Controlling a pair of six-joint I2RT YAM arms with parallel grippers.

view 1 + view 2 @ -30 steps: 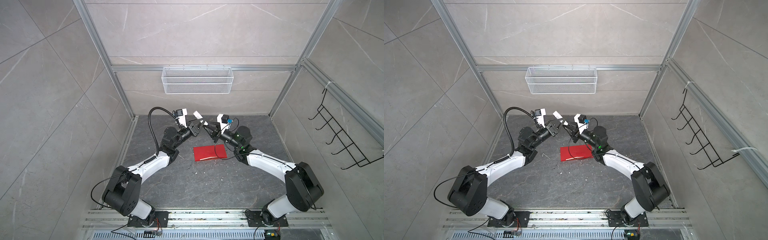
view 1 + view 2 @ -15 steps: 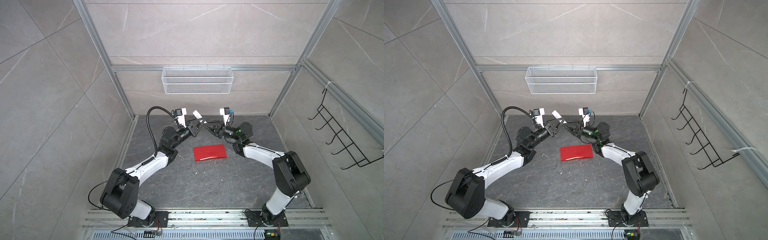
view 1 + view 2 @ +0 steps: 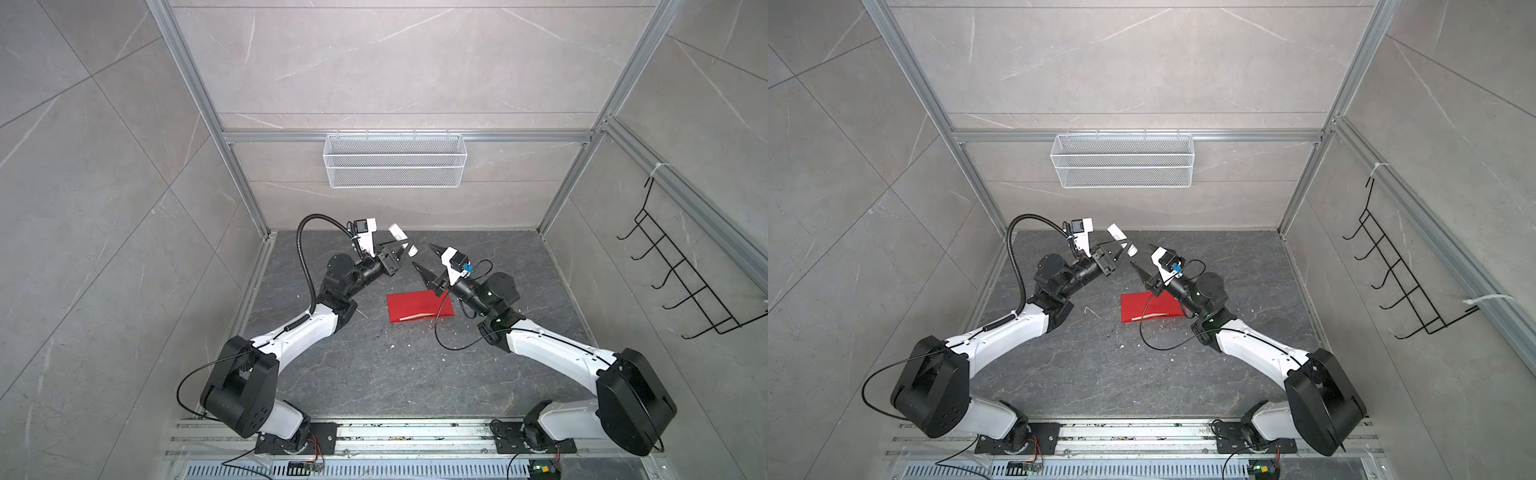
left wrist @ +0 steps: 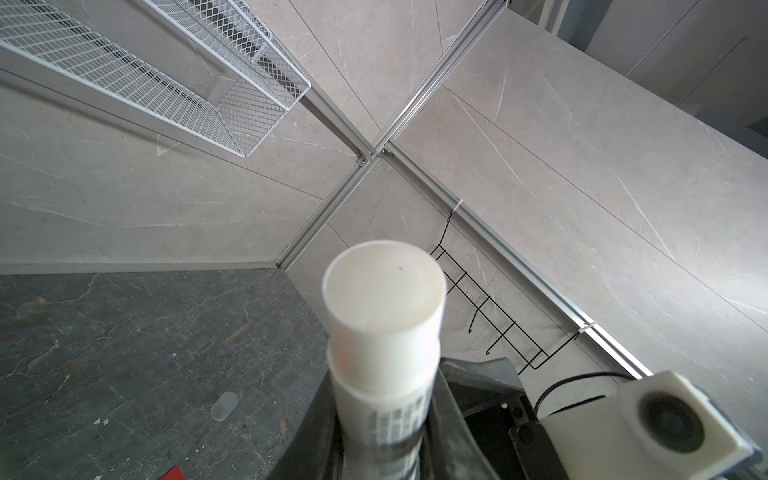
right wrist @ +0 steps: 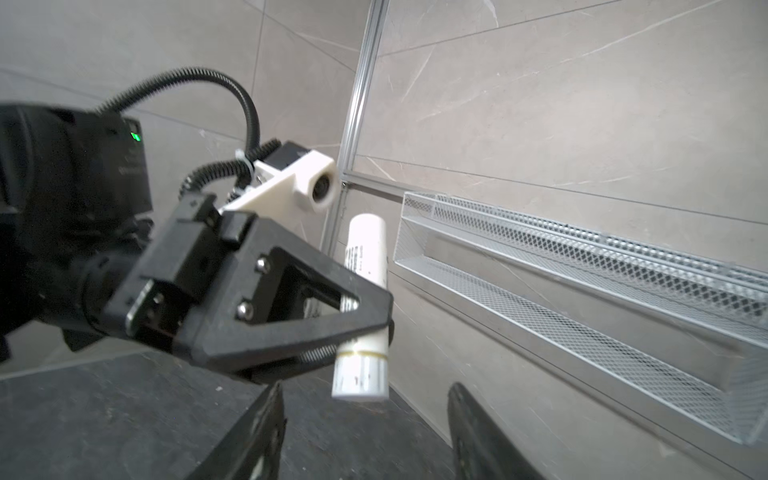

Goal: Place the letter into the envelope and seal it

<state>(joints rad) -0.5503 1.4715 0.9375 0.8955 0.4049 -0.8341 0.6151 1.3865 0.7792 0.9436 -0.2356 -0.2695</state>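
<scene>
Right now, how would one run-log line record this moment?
left gripper: shut on white glue-stick tube, aloft | right gripper: open, empty, facing tube | red paper envelope: flat on dark grey table | letter: not in view

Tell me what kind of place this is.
Probably a robot test cell: grey stone-look panels held in a silver aluminium frame, two black-and-white robot arms bolted to a metal base rail, and a white wire-mesh basket.
</scene>
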